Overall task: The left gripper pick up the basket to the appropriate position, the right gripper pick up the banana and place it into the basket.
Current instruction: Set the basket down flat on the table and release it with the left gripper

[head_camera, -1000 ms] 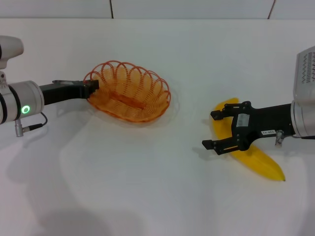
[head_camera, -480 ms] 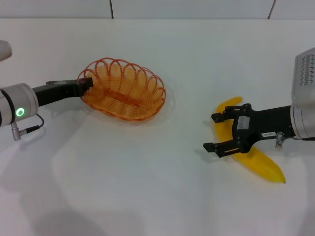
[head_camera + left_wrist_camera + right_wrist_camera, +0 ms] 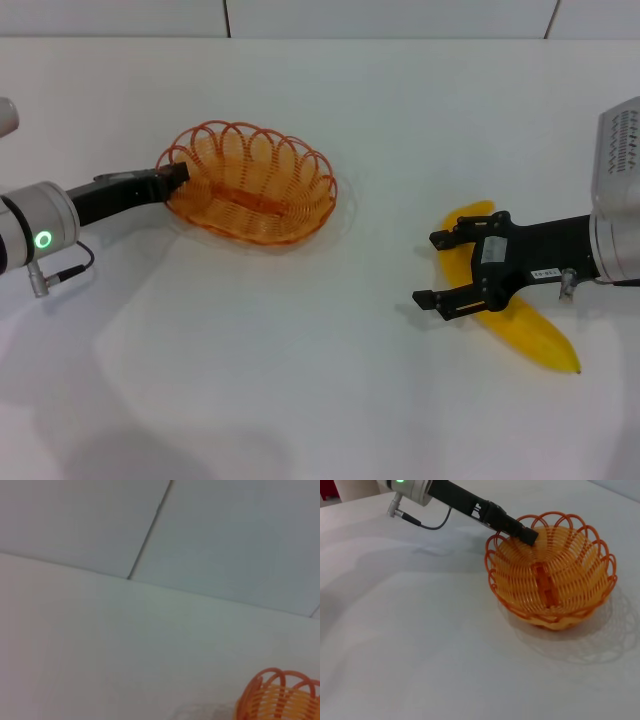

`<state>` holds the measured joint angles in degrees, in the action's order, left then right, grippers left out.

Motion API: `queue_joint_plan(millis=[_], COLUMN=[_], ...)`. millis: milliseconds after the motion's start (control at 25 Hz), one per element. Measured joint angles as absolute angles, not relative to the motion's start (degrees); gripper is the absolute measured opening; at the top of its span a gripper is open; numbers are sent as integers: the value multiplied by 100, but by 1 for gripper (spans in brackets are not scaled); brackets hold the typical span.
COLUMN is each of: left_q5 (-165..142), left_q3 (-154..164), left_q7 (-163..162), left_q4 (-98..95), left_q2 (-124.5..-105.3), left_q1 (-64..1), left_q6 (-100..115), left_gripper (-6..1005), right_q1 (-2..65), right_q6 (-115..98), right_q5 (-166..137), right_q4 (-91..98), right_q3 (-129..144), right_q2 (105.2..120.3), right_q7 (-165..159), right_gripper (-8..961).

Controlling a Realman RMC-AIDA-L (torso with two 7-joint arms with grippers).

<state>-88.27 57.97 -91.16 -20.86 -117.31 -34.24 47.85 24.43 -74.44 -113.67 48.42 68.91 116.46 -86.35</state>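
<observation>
Gripping the basket (image 3: 250, 184) by its left rim, the left end effector (image 3: 172, 177) is clenched on the orange wire. Compared with a second ago, the basket sits farther left on the counter (image 3: 320, 380) and is still tilted; since half a second ago it has barely shifted. The left arm's cuff, with its green light, has also drawn back toward the left edge.

The basket is an oval of looped orange wire, see-through, with a scalloped rim and a flat strip along its floor. It casts a faint shadow on the white counter.

The right end effector (image 3: 437, 268) has not moved: its fingers are spread wide, both tips to the left of the banana (image 3: 520, 325), not closed on it. The banana lies on the counter well to the right of the basket, bright yellow, smooth, curved, with pointed ends.
</observation>
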Motion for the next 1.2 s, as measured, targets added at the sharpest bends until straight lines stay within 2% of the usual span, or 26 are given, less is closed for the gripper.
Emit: queue_joint_plan(millis=[920,1200], left_q5=[-8559,-8431], left_q3=[5787,5819], left_q7=[-8909,-8622], left_q4=[-1846,-1848], left_q2=[-11726,-11716], left_q1=[-3436,-3417], left_q6=[4734,4762], left_gripper=[110,230], right_q1=[2513,2575], right_q6=[-7444,-7444], right_q5=[-11374,-11373], right_q4=[4763,4685], right_q3=[6929,6952], right_q2=[11645,11638], right_q7=[-8649,-8649], right_gripper=[893,894])
